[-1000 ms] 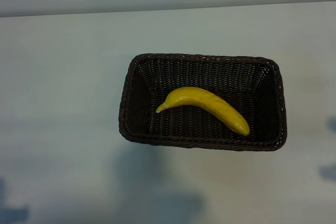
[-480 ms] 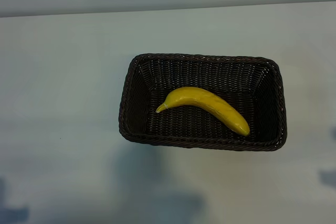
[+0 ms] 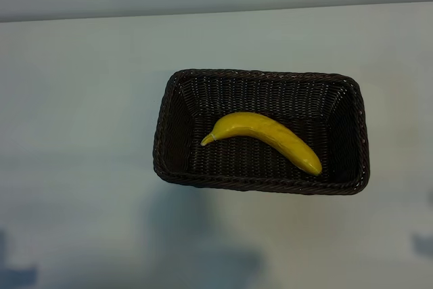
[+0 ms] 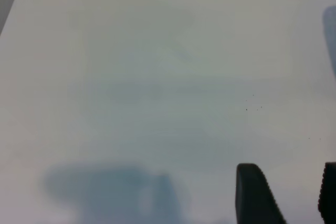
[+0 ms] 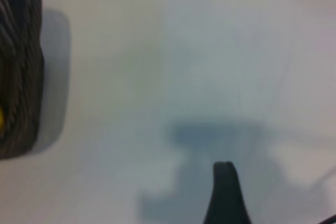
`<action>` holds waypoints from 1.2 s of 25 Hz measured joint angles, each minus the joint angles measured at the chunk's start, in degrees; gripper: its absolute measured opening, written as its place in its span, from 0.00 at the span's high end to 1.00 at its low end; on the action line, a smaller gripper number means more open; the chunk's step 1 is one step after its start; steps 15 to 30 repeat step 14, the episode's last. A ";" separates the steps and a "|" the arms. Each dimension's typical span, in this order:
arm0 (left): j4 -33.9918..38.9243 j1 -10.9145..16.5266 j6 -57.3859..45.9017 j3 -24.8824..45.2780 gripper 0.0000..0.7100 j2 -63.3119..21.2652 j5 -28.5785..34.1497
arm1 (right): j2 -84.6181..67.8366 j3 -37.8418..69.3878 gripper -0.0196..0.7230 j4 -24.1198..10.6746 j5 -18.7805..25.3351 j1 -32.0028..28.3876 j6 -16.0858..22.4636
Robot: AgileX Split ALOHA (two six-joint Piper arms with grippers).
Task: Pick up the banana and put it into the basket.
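Note:
The yellow banana (image 3: pixel 267 133) lies inside the dark brown wicker basket (image 3: pixel 260 185), slanting across its floor with the stem toward the left wall. No gripper touches it, and neither arm shows in the exterior view. In the left wrist view my left gripper (image 4: pixel 290 195) is open above bare table, with nothing between its black fingers (image 4: pixel 253 195). My right gripper (image 5: pixel 278 205) is also open and empty over the table. In its view, one end of the basket (image 5: pixel 21 66) stands well off to the side.
The pale table (image 3: pixel 81 133) surrounds the basket on all sides. Soft arm shadows (image 3: pixel 203 248) fall on the near part of the table. The table's far edge (image 3: pixel 216 13) runs behind the basket.
The banana and basket have not moved. The shadow at the exterior view's right edge has slid toward the near side and shrunk.

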 joint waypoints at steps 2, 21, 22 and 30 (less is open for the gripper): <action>0.00 0.00 0.00 0.00 0.50 0.00 0.00 | -2.27 0.00 0.28 0.04 -0.02 0.00 0.00; 0.00 0.00 -0.22 0.00 0.50 0.00 0.00 | -2.66 0.00 0.28 -0.01 -0.02 0.00 0.00; 0.00 0.00 -0.22 0.00 0.50 0.00 0.00 | -2.66 0.00 0.28 -0.01 -0.02 0.00 0.00; 0.00 0.00 -0.22 0.00 0.50 0.00 0.00 | -2.66 0.00 0.28 -0.01 -0.02 0.00 0.00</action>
